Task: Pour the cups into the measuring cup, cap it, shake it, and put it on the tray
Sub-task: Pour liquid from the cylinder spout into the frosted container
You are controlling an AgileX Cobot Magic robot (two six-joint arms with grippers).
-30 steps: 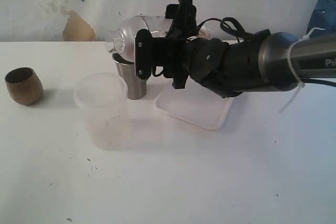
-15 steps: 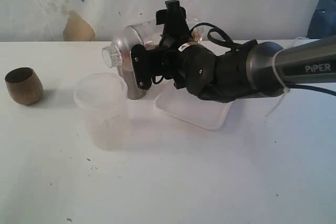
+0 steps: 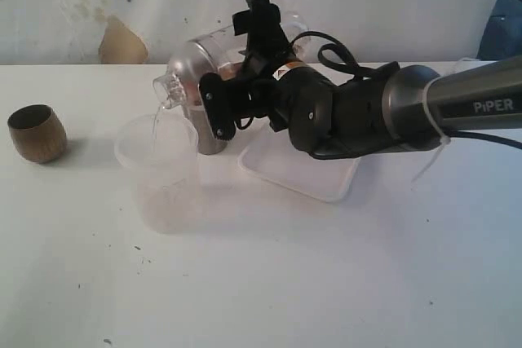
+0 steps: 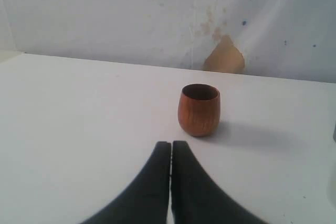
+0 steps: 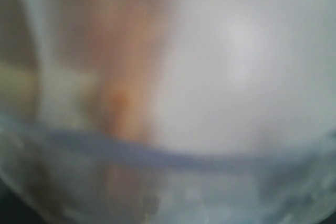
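Observation:
My right gripper [image 3: 249, 59] is shut on the clear bottle, which is open at the neck and tipped on its side toward the left. The bottle's neck hangs over the frosted translucent cup [image 3: 159, 173], and a thin stream runs down into it. The steel tumbler [image 3: 210, 132] stands just behind, under the held bottle. The brown wood-look cup [image 3: 37, 133] sits far left; in the left wrist view this wood-look cup [image 4: 199, 109] stands ahead of my shut, empty left gripper [image 4: 171, 145]. Blurred clear plastic fills the right wrist view.
The white tray [image 3: 277, 170] lies under my right arm, right of the tumbler. A tan patch [image 3: 121, 43] marks the back wall. White table surface stretches across the front and to the right.
My right gripper has tipped the open clear bottle further over to the left and lowered its neck; a thin stream now falls into the frosted cup. The other cups have not moved.

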